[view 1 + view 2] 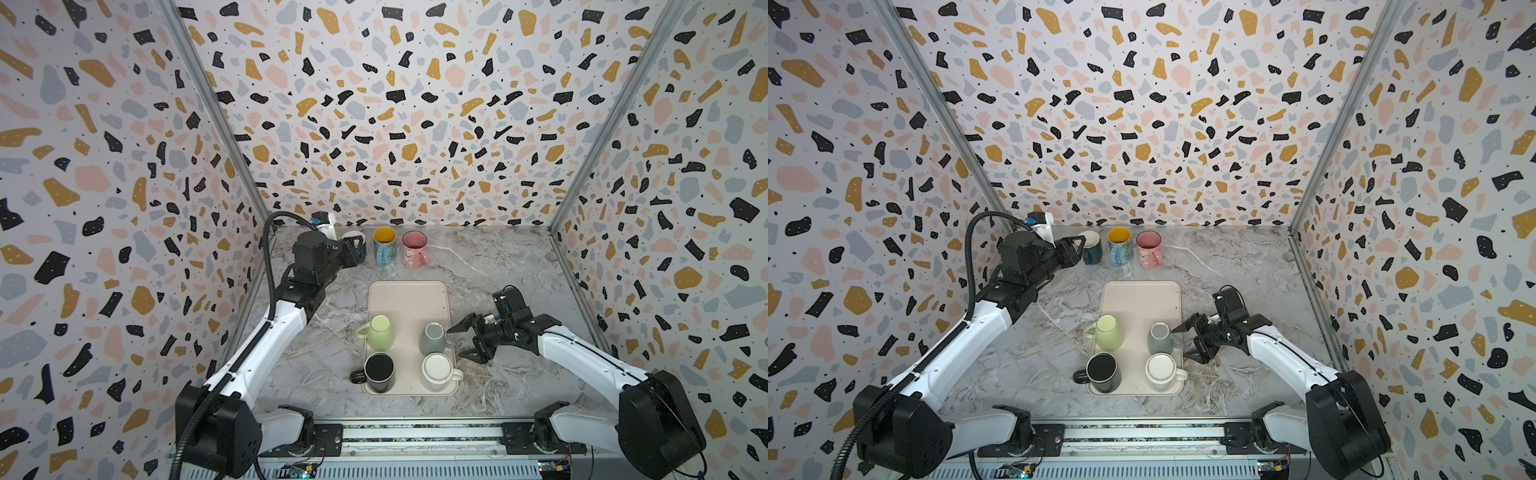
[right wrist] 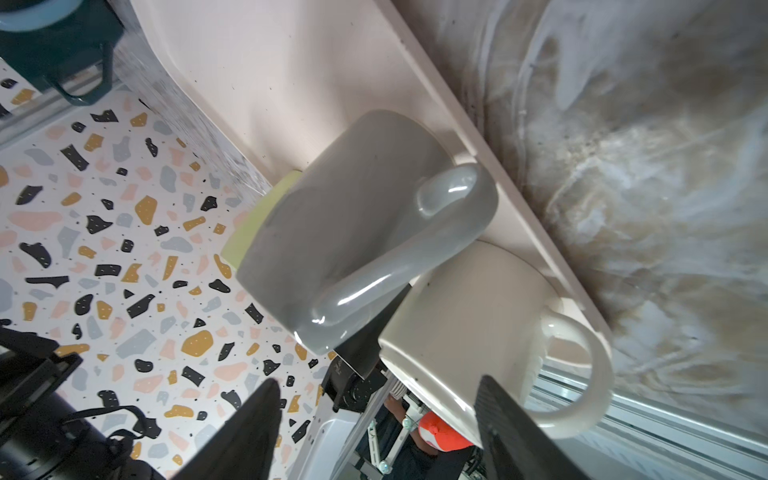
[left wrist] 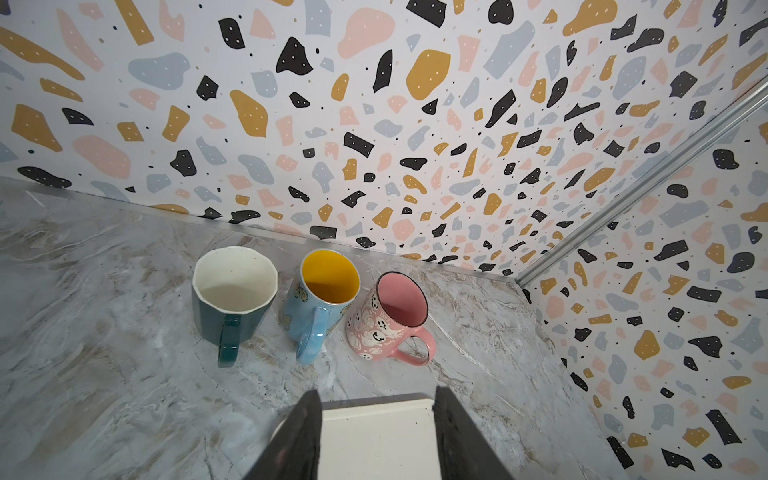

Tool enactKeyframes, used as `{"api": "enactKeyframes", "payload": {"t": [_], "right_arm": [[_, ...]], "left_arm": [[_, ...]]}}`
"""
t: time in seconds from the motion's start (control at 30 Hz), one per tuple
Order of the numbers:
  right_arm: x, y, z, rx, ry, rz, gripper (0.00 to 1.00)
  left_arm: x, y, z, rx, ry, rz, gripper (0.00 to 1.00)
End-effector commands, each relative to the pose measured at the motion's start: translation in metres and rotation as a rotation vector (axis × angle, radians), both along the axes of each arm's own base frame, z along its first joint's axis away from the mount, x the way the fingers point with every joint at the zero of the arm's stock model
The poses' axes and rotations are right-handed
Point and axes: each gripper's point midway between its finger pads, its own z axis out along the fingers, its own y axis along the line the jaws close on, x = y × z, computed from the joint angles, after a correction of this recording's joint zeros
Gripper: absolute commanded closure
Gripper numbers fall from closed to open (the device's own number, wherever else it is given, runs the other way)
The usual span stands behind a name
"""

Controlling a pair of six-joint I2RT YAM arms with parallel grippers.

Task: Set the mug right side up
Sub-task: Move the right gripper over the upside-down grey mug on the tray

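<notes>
Upside-down grey mug (image 1: pixel 432 338) on tray (image 1: pixel 407 299) — at 9 o'clock from right gripper (image 1: pixel 454 342), handle toward it. That gripper wide open, empty — nearer arm.

No legible text; pink mug (image 3: pixel 376 328) lettering apparently blurred.

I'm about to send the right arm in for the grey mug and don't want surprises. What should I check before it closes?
1. Right gripper open and empty: ok.
2. Grey mug upside down on the tray: ok.
3. Its handle faces the right gripper: ok.
4. Jaws around the mug: not ok, they stand beside it.
5. Room from the white mug next to it: cannot tell.
6. Left gripper out of the way, empty, back by the teal mug: ok.
</notes>
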Motion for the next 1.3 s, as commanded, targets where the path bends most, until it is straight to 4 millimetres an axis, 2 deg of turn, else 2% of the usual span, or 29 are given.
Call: {"api": "enactKeyframes", "payload": {"t": [0.0,0.4,0.97,1.13,1.27], "right_arm": [[0.021,0.002,0.016,0.063,-0.041,-0.103,0.24],[0.016,-0.008,-0.005,0.117,0.041,-0.276,0.23],[0.037,-0.004,-0.028,0.118,0.062,-0.326,0.24],[0.047,0.000,-0.032,0.128,0.049,-0.337,0.27],[0.056,0.003,-0.033,0.139,0.034,-0.342,0.36]], "left_arm": [[0.003,0.003,0.020,-0.025,-0.049,0.016,0.54],[0.007,0.001,0.014,-0.038,-0.028,0.018,0.54],[0.008,0.003,0.007,-0.030,-0.006,0.024,0.54],[0.009,0.004,0.004,-0.024,0.001,0.027,0.54],[0.010,0.005,0.003,-0.018,0.004,0.032,0.54]]}}
